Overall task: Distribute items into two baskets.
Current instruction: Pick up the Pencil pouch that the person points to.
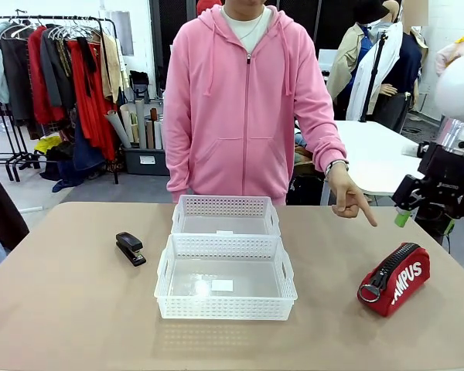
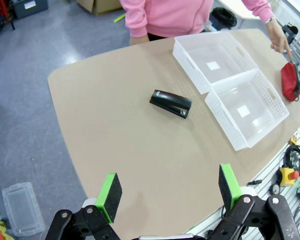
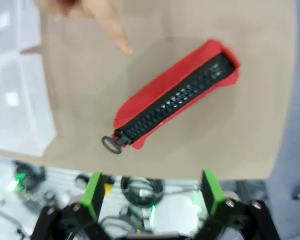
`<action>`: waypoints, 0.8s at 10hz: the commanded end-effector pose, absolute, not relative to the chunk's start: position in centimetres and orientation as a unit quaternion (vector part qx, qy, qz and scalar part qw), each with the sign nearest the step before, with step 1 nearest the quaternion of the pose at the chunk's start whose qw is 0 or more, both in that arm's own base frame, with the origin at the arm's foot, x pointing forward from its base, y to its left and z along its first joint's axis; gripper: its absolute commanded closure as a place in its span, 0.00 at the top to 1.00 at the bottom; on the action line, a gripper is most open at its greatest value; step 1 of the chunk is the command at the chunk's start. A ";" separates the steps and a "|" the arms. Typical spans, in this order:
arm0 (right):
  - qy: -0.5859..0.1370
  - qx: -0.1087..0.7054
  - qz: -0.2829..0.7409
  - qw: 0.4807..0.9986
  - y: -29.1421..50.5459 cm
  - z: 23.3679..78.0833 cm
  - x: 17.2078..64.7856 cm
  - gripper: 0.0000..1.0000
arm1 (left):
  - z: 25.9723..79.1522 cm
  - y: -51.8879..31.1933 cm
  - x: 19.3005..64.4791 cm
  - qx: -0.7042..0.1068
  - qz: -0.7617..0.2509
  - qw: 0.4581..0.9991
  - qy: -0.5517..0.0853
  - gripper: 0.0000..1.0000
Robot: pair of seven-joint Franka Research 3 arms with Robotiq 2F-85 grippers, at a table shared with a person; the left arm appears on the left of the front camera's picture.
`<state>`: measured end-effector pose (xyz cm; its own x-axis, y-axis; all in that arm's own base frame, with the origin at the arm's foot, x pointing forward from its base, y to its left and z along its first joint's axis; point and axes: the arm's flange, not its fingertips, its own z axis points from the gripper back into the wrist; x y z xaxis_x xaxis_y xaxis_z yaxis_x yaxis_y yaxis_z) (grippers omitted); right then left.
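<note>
Right wrist view: red pouch [image 3: 177, 95] diagonal, zip ring [image 3: 110, 145] toward wide, empty right gripper [image 3: 151, 182].

Past the red pouch [image 3: 177, 97], the person's hand [image 3: 87, 12] and 2 baskets [image 3: 20, 107] are blurred and edge-cropped.

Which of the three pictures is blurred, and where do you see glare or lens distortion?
Right wrist view: blurred all over; the red pouch and the person's finger have soft edges. Front view: sharp, with a bright glare spot on the floor of the nearer basket. Left wrist view: sharp, but the wide lens seems to bow the edges of the table.
</note>
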<state>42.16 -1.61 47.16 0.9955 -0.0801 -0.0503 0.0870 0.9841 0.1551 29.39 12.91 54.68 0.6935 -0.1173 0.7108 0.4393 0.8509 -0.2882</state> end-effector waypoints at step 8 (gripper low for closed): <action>-0.066 -0.010 -0.372 0.926 -0.8 42.2 44.1 1.00 | 54.7 12.9 29.4 -0.224 -0.157 0.892 -0.360 1.00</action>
<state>43.64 -1.07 42.93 0.7478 -0.6532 0.1187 0.6500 0.7567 0.0696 29.39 12.91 54.68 0.6935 -0.1173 0.7108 0.4393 0.8509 -0.2882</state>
